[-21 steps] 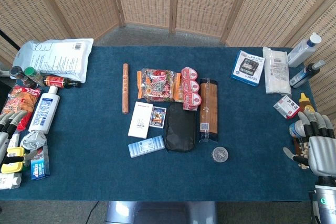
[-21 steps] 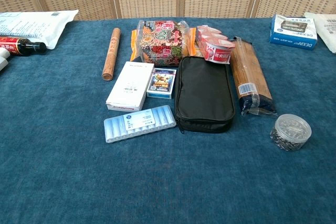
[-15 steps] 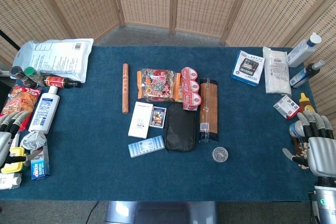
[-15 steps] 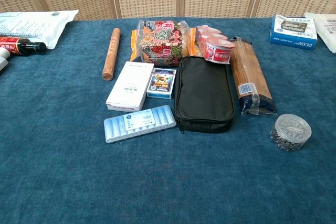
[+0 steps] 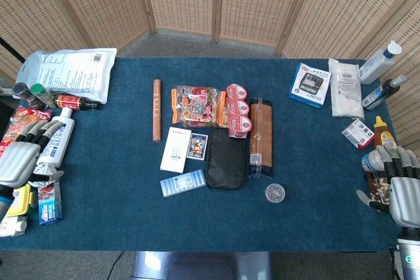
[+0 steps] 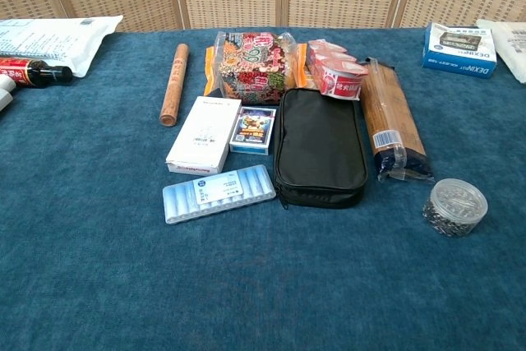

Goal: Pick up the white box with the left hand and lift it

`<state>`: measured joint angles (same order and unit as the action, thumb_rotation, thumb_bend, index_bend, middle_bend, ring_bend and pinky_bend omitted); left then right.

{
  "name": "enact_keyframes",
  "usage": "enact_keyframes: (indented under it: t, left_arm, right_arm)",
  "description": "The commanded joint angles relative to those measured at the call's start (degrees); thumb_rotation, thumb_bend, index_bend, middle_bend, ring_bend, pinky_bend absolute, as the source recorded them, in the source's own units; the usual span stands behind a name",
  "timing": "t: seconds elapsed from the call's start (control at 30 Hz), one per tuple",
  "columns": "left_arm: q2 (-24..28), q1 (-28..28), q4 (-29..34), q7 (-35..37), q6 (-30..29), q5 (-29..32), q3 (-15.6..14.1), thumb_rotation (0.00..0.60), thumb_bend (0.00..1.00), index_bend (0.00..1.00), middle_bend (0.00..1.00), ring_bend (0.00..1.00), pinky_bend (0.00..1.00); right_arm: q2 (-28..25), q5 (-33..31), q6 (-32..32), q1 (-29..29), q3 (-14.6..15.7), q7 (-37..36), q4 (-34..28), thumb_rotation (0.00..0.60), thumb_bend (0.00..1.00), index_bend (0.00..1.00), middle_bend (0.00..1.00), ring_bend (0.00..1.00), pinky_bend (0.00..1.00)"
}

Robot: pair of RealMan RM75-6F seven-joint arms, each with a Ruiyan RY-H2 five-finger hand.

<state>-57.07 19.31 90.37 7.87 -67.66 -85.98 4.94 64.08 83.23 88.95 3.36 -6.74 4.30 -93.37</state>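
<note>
The white box [image 5: 176, 149] [image 6: 204, 133] lies flat on the blue table, left of a small card pack [image 5: 197, 146] [image 6: 253, 129]. My left hand [image 5: 21, 159] hovers over the table's left edge, far left of the box, fingers spread and holding nothing. At the right edge my right hand [image 5: 401, 188] also shows spread fingers with nothing in them. Neither hand appears in the chest view.
Around the box: a brown tube [image 5: 156, 109], snack bag [image 5: 196, 105], black pouch [image 5: 226, 158], pale blue strip [image 5: 183, 182], red cups [image 5: 237, 107], long brown packet [image 5: 260, 136], small round jar [image 5: 275, 193]. Bottles and packets [image 5: 55, 137] crowd the left edge, and boxes and bottles [image 5: 344, 86] the right.
My left hand has moved up and rightward, further onto the table's left edge. My right hand has stayed at about the same height. The objects have not moved.
</note>
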Motion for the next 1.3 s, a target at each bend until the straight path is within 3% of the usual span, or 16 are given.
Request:
enact_keyframes:
  t: [0.03,0.17,0.7,1.3]
  left_arm:
    - [-1.9,3.36,-1.22,-2.22,3.27,-0.13,1.14,0.6,0.0,0.0,0.05,0.0,0.0]
    - [-4.98,7.49,-2.83,-5.06,7.03,-1.38,1.42,0.6,0.0,0.0,0.0,0.0,0.0]
    - [-16.4,19.4,-10.3,-10.75,15.16,-9.66,-1.34,0.6,0.0,0.0,0.0,0.0,0.0]
    - [-23.8,26.72,-16.87,-8.59,20.7,-8.63,-2.58,0.6,0.0,0.0,0.0,0.0,0.0]
  right_arm:
    - [-0.32,-0.18,0.33,-0.44,0.11,-0.36,-0.01,0.537,0.03,0.0,0.0,0.0,0.0]
    - [-0.79,-0.43,1.1,-1.36,0.38,-0.56,-0.07,0.539,0.03,0.0,0.0,0.0,0.0]
    - [-2.48,-1.57,4.29,-4.63,0.42,-0.79,-0.83,0.539,0.03,0.0,0.0,0.0,0.0]
    - [-2.83,-2.92,5.38,-6.37,-0.07,-0.79,-0.95,0.533,0.03,0.0,0.0,0.0,0.0]
